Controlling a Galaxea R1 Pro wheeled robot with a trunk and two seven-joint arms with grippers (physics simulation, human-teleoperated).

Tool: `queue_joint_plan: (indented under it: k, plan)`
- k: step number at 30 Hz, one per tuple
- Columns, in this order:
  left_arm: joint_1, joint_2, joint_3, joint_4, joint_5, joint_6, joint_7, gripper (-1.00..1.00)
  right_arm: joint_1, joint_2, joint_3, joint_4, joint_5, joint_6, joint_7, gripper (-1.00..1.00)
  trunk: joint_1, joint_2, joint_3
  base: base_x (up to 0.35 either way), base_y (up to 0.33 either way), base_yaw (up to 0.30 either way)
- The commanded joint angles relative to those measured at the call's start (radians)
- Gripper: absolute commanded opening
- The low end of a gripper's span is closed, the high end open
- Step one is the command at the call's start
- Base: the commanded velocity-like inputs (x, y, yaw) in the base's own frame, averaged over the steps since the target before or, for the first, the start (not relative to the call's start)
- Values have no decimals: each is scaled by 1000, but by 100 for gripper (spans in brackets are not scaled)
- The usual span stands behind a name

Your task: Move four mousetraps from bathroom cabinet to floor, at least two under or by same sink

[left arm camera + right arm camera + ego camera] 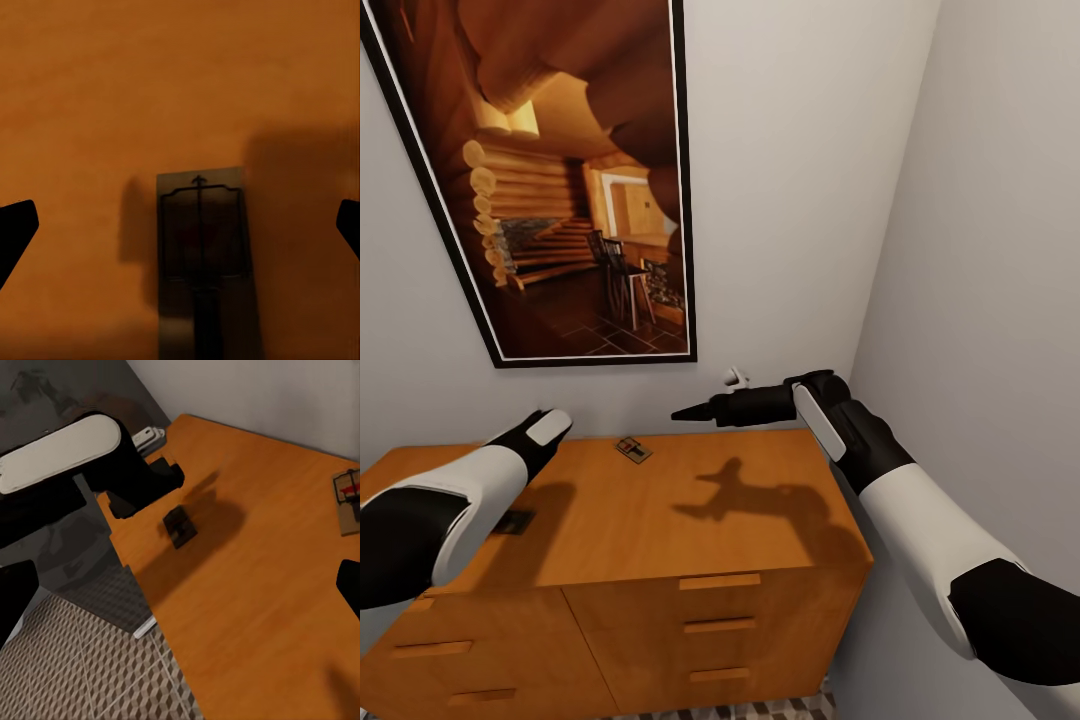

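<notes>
Head view first: I'm looking down at the orange-brown cabinet point(690, 520) pushed into a corner of pale walls, with a large framed picture of a log interior point(560, 180) hanging above it. A mousetrap point(633, 450) lies flat on the cabinet top near the back edge, about midway along. A second mousetrap point(512, 521) sits nearer the left end, in shadow, partly hidden by the left forearm. The left gripper point(180, 225) hangs right above that second trap; in the left wrist view the trap point(201, 255) lies between the two dark fingertips point(16, 229), which stand wide apart at the edges of the picture and touch nothing. The right gripper point(690, 411) is held out over the cabinet top toward the back wall, well above the wood and casting a shadow point(750, 500) on it. In the right wrist view its fingertips point(15, 600) are likewise spread far apart with nothing in them, and both traps show on the top, one point(180, 526) under the left arm, the other point(347, 499) by the wall. Patterned floor tiles point(82, 667) show in front of the cabinet.
</notes>
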Motion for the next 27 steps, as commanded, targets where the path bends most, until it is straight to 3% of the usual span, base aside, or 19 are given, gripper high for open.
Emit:
queue_joint_plan:
  k: [1,27]
  plan:
    - [3,0,-9,0,9,1,2,100,-1,0,0,0,-1,5,1,100,0,-1,-1,0,0,0]
    - [71,-8,-6,4,11,-4,-56,100,-1,0,0,-1,0,5,2,100,0,-1,-1,0,0,0]
